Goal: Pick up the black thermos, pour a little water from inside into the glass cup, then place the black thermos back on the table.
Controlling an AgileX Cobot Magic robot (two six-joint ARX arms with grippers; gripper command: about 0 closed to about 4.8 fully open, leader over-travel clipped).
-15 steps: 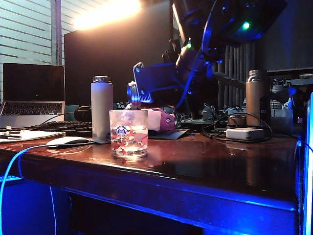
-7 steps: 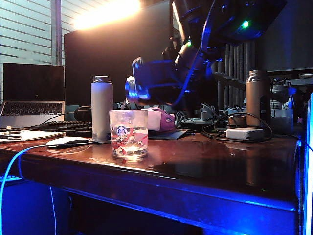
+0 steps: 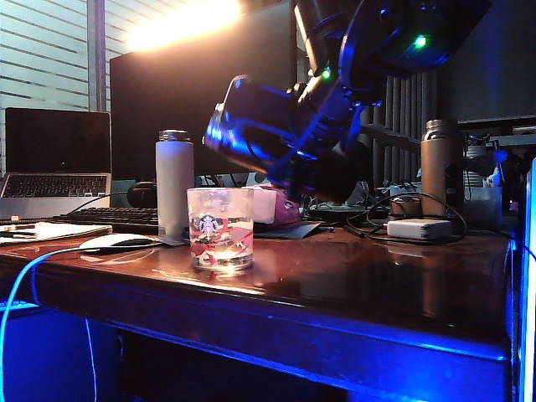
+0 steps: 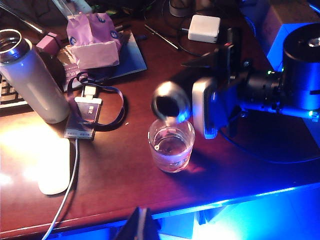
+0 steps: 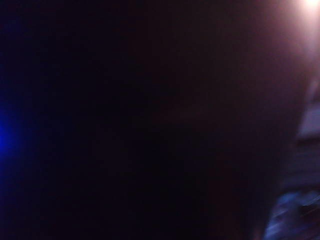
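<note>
Here, the right claw (image 4: 210,107) is clamping the black thermos (image 4: 172,100) around its body and holding it tilted, mouth slightly upward, directly above the glass cup (image 4: 171,146). In the left wrist view the thermos is showing its round open mouth, ringed by a shiny metallic rim, with the dark interior facing the camera; the rim is sitting just over the far edge of the cup, and whether the two are touching cannot be told. In the exterior view the black thermos (image 3: 251,126) is appearing as a matte dark cylinder lit blue, slanting up toward the left, above and slightly behind the glass cup (image 3: 220,228). The right claw (image 3: 322,126) is gripping it from the right side of that view. The cup is a short clear tumbler with a small siren logo and red-pink print, standing upright near the front edge of the tabletop (image 3: 352,276), which is glossy reddish-brown with a blue-lit edge. The right wrist view is filling almost wholly with a dark blurred surface, so nothing can be made out there. The left claw (image 4: 141,225) is hanging well apart from the cup, over the tabletop's front edge; only a dark tip is showing, and the claw is shut. A white bottle (image 3: 174,184) with a silver cap is standing behind the cup, and a bronze bottle (image 3: 439,163) is standing at the far right.
</note>
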